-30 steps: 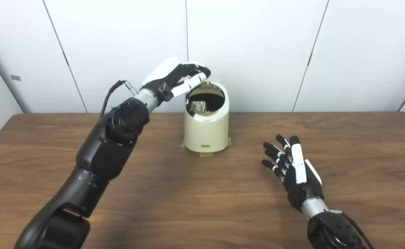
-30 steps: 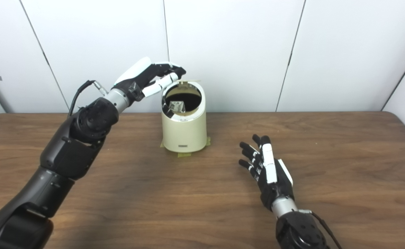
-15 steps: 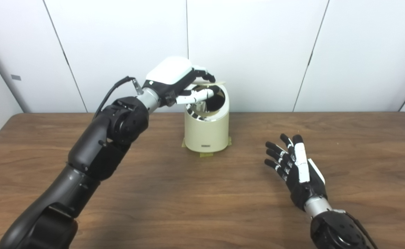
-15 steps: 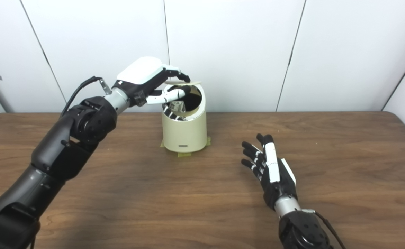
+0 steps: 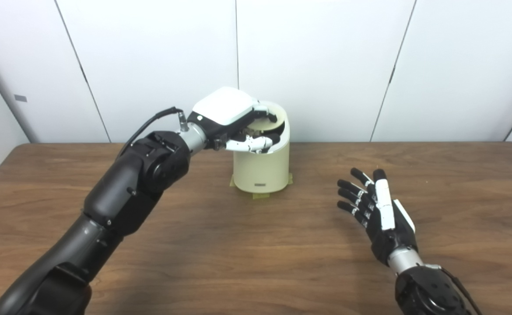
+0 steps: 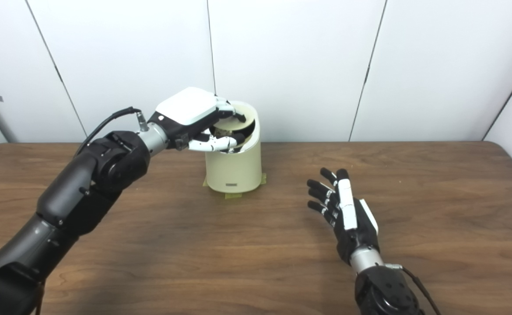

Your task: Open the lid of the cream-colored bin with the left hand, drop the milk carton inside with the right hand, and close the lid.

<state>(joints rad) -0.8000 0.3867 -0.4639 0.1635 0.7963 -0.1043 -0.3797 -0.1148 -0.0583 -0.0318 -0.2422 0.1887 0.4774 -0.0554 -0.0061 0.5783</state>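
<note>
White wall panels back a brown wood-grain worktop [image 5: 221, 245]. Item: cream-colored cylindrical plastic bin [image 5: 261, 168], standing upright on yellowish tape patches at the worktop's far middle, near the wall. Its thin cream disc lid [image 6: 238, 120] is tilted low over the dark opening, not fully seated. Left robot hand [image 5: 234, 120] lies over the bin's top, fingers curled loosely against the lid and rim, pressing, not gripping. Right robot hand [image 6: 341, 214] rests in front of and to the right of the bin, well apart from it, fingers spread, holding nothing. Milk carton: not visible, judged inside. Handling: lid looks light, stiff, hinged; push on its upper face. Small plate low on the bin front, illegible.
</note>
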